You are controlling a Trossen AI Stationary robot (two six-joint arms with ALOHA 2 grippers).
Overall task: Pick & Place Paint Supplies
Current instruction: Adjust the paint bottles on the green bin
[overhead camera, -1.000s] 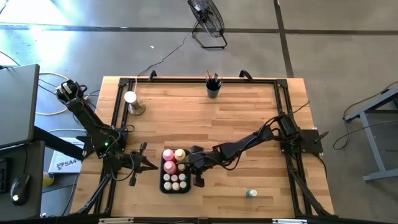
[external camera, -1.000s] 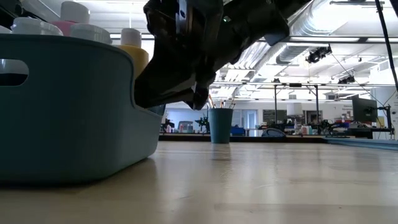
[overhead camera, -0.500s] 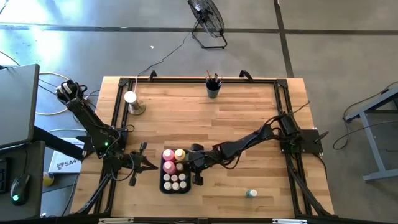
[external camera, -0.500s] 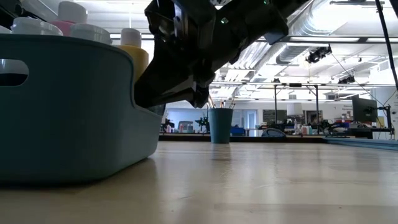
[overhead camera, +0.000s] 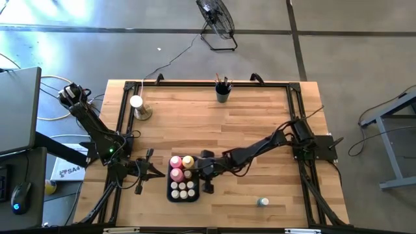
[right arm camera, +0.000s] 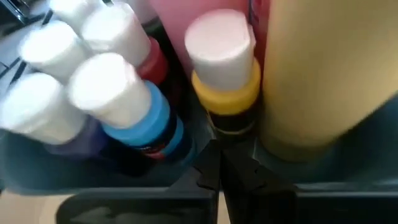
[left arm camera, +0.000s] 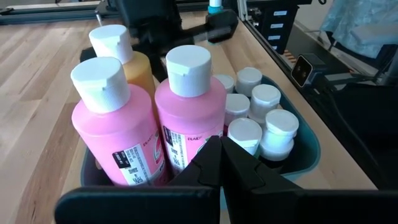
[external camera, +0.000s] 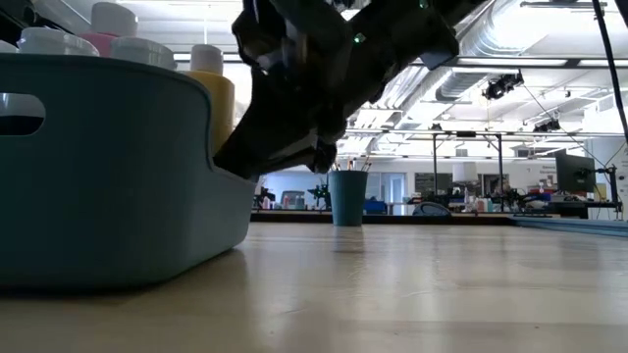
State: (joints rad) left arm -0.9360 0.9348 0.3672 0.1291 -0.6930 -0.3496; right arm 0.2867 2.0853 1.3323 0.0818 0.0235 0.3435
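Paint bottles in bin; right gripper closed, empty, beside bin.

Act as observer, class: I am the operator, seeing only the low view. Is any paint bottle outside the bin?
Observer: Yes. One small bottle stands alone on the table, toward the right arm's side.
Operator: How many tall bottles are in the bin?
Observer: Three: two pink bottles, one yellow bottle.
Operator: Where is the left gripper?
Observer: The left gripper, shut, points at the bin from the side opposite the right gripper.
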